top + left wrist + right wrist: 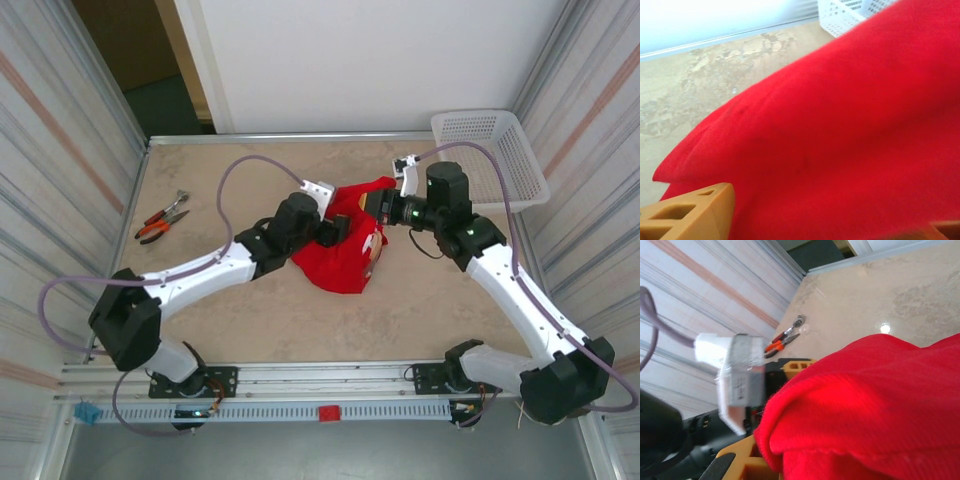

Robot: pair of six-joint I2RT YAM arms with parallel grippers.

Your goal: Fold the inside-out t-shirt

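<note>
**Red shirt bunched up in the middle of the table**

The table (250, 320) is tan and speckled. The left arm (200, 268) and the right arm (510, 280) both reach in over the middle of the table. The inside-out t-shirt (345, 262) sits there in a red bunched heap, a bit toward the table's far side. A white basket (490, 155) stands at the table's far right corner. The left gripper (338, 230) is just left of the table's middle. Its fingers (690, 215) are spread wide, with red cloth between them. The right gripper (385, 208) is just right of the middle, closed tight, pinching the shirt's top edge up off the table. Orange pliers (160, 222) lie near the table's left edge. A small pale print (372, 243) shows on the shirt.
</note>
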